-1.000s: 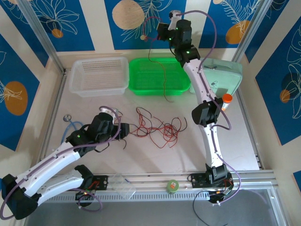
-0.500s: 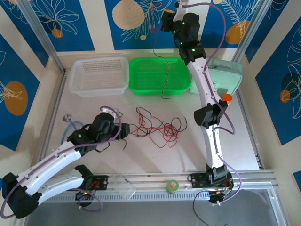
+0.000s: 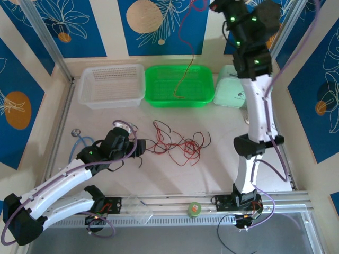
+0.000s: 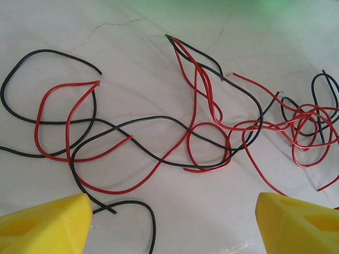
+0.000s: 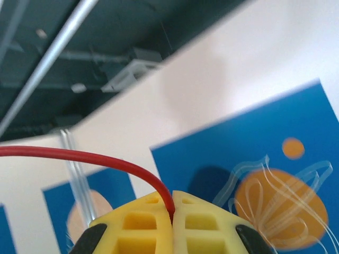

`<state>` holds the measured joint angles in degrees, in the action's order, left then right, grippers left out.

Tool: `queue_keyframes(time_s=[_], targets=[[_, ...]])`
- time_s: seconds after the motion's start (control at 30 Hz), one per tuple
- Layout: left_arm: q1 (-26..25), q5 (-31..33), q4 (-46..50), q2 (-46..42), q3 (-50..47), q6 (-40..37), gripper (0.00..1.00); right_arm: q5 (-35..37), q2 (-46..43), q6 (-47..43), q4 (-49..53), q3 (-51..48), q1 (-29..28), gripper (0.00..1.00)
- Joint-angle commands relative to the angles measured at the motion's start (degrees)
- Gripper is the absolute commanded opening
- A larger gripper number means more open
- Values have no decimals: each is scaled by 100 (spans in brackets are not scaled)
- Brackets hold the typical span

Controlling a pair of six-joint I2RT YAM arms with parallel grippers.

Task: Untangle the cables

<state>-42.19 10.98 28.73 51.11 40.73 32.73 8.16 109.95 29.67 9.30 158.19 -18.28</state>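
A tangle of thin red and black cables [image 3: 177, 143] lies on the white table, spread wide in the left wrist view [image 4: 196, 127]. My left gripper [image 3: 139, 151] sits low at the tangle's left end. It is open, its yellow fingertips [image 4: 45, 225] far apart with bare table and one black strand between them. My right gripper [image 3: 216, 6] is raised high at the back, shut on one red cable [image 5: 79, 155] pinched between its pads [image 5: 172, 209]. That red cable [image 3: 186, 71] hangs down over the green basket.
At the back stand a white mesh basket [image 3: 111, 84], a green basket [image 3: 197, 98] and a pale green box [image 3: 230, 90]. A light-blue tube with a metal disc [image 3: 79, 138] lies left of my left arm. A tape roll [image 3: 194, 209] and a clear container [image 3: 135, 207] rest on the front rail.
My right arm has risen and swung to the right with the red cable, whose lower end has been drawn up over the green basket. The left arm has not moved.
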Motion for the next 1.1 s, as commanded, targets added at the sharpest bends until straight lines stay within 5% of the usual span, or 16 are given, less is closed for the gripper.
queue_keyframes(time_s=[0.0, 0.47, 1.07], targets=[[-55, -17, -56, -8, -67, 64, 81, 103, -110, 374, -301, -94, 81, 0], [-60, 43, 18, -60, -55, 79, 81, 266, 1118, 1087, -549, 531, 801, 0], [-59, -12, -104, 109, -56, 146, 80, 38, 1311, 768, -247, -299, 721, 0]])
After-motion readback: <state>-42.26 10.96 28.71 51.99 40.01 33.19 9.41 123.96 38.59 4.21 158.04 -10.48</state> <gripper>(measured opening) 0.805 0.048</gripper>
